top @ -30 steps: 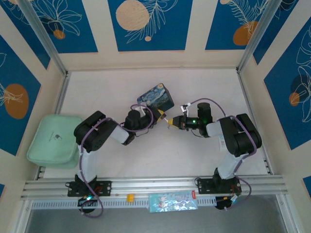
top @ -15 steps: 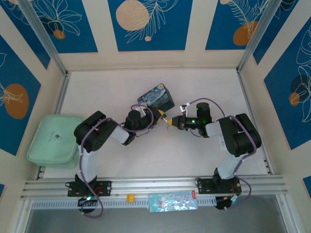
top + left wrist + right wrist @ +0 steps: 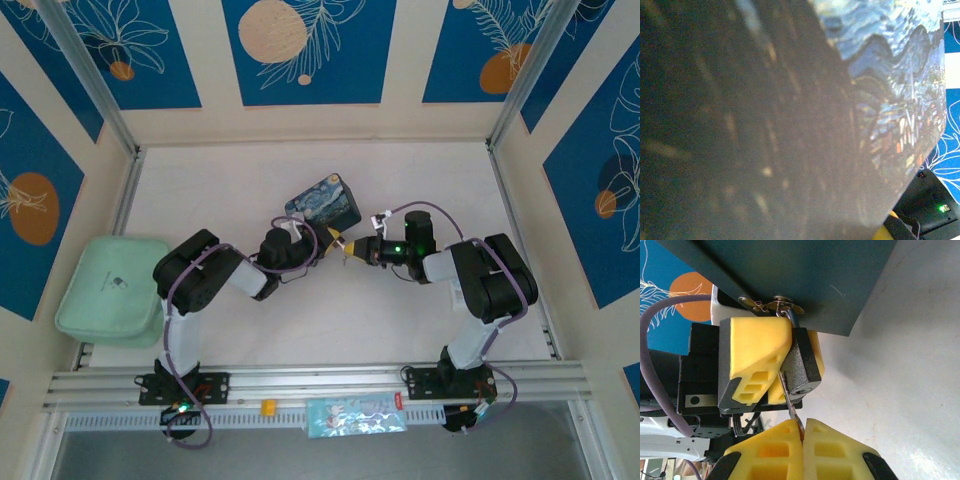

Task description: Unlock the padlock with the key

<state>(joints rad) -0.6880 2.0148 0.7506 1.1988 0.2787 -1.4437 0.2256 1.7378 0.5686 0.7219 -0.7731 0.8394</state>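
White table (image 3: 400, 310), painted box (image 3: 322, 200) mid-scene. Tiny overhead, clear to us from the right wrist: left gripper (image 3: 785, 367) clamps the padlock (image 3: 802, 365) under the box, and the right gripper's (image 3: 804, 437) 2 fingers pinch the key (image 3: 790, 407), not visibly inserted.

Padlock hanging from the box latch, key held right beneath it.

You'll see the padlock (image 3: 804, 362), a small dark body with a rough, grainy skin, pinched between the yellow fingers of the left tool (image 3: 792, 365). Its thin silvery shackle (image 3: 793, 317) is hooked through the brassy hasp (image 3: 771, 305). The key (image 3: 790, 407) is a thin pale sliver clamped in the right tool (image 3: 804, 437), slanting up along the padlock's lower left edge. You can't tell whether its tip sits in the keyhole.
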